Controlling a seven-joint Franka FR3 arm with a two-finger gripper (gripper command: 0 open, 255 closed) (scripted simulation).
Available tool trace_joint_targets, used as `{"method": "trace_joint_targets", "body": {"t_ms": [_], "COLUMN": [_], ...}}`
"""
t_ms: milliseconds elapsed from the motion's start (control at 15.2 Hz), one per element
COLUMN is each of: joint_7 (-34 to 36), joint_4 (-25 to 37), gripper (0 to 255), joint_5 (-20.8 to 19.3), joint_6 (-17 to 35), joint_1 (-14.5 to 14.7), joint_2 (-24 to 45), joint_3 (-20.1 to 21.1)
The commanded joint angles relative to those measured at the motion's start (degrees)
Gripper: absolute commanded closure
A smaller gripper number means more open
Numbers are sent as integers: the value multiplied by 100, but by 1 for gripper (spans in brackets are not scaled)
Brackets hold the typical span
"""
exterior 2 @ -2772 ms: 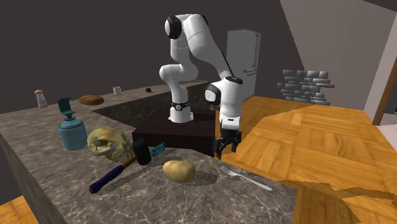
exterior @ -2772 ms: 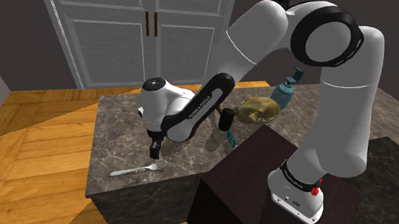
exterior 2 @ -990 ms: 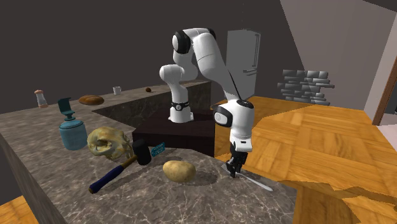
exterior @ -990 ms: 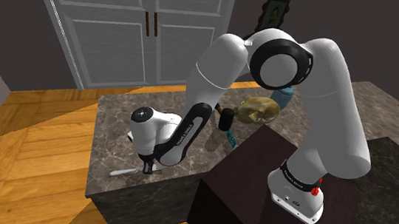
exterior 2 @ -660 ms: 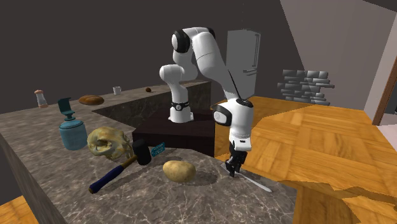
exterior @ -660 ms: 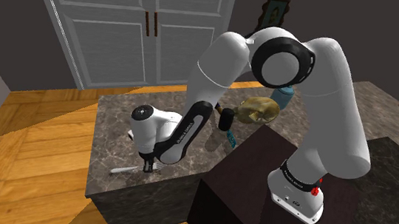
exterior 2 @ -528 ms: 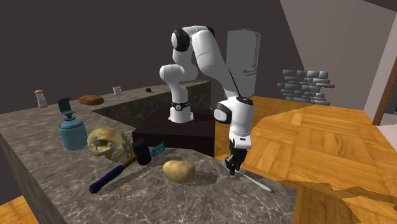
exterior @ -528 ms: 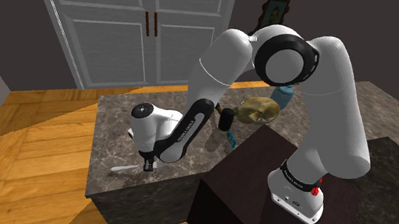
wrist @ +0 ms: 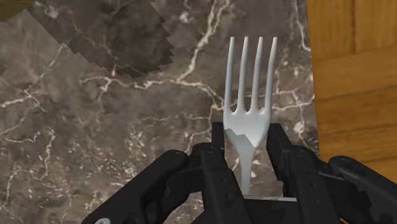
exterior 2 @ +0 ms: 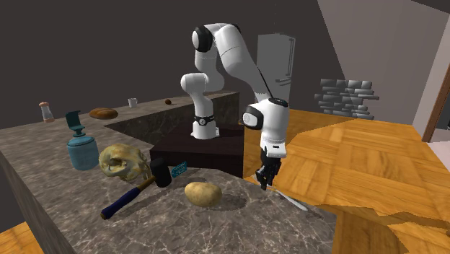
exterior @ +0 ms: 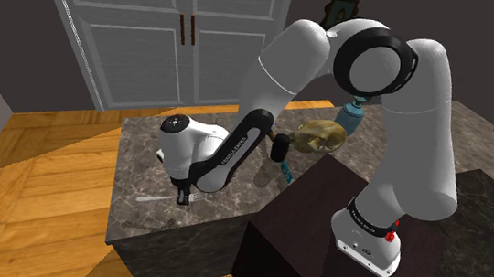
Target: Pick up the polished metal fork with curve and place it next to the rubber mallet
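Pale fork (wrist: 249, 108) in black pincer (wrist: 247, 145); arm lettering (exterior: 237, 145) illegible.

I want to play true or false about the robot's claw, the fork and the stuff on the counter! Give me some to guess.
The claw is shut on the fork. True.
The fork has three prongs. False: it has four.
The potato lies between the mallet and the claw. True.
The fork lies right beside the mallet. False: it is in the claw near the edge of the counter, on the potato's far side from the mallet.
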Motion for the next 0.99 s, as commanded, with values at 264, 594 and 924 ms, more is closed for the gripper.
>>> {"method": "trace_joint_targets", "body": {"t_ms": [264,594,924], "joint_7": [-111,-209,-311], "joint_4": [-93,-144,-164], "gripper": [255,255,255], "joint_5": [148,285,428], "joint_6": [-303,-573,-857], "joint_1": [-103,-182,-252], "joint_2": [-397,-725,-1039], "joint_3": [135,242,339]}}
